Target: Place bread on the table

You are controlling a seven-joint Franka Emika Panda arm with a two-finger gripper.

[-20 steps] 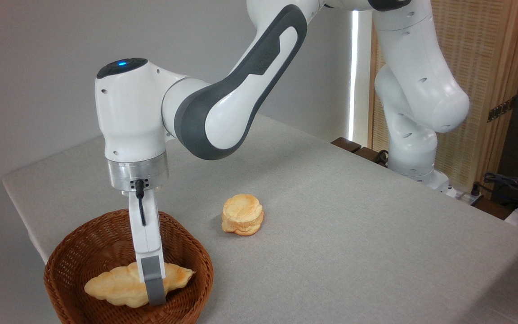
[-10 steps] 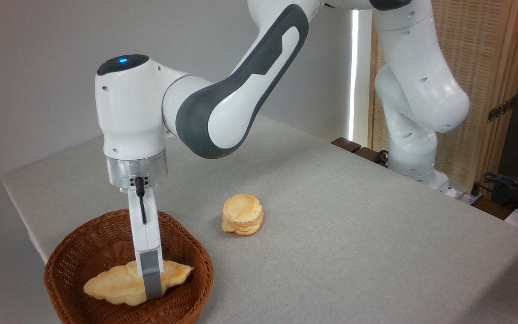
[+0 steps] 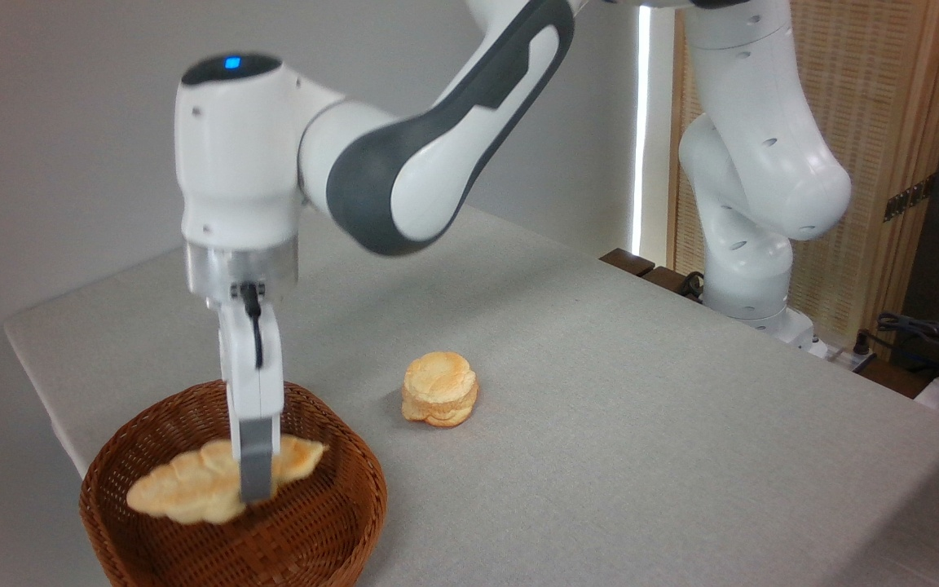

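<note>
The bread [image 3: 184, 489] is held in the hand [image 3: 256, 481], with the grey fingers [image 3: 255, 461] closed on its middle. The long, flat bread is lifted off the bottom of the basket [image 3: 331, 522] but is seen inside the rim, across the middle. Its browned, pointed tip is turned to the right and its pale round end reaches out to the left, near the basket's left edge. The bread looks a bit blurred.

The hand is pointed straight down from the white arm [image 3: 404, 155]. A black cable [image 3: 254, 334] is seen running down the front of the hand. A small blue light [image 3: 231, 63] is lit on top of the arm's last big joint.

The round brown basket is set near the front left corner of the counter [image 3: 641, 424], which is covered in a plain light grey cloth. A small round bun [image 3: 440, 389] is seen on the cloth to the right of the basket and a bit further back, well apart from it. It looks like two or three pieces in a stack.

The base of the arm is fixed at the far right edge of the counter. A wooden screen [image 3: 869, 122] is seen behind it.
</note>
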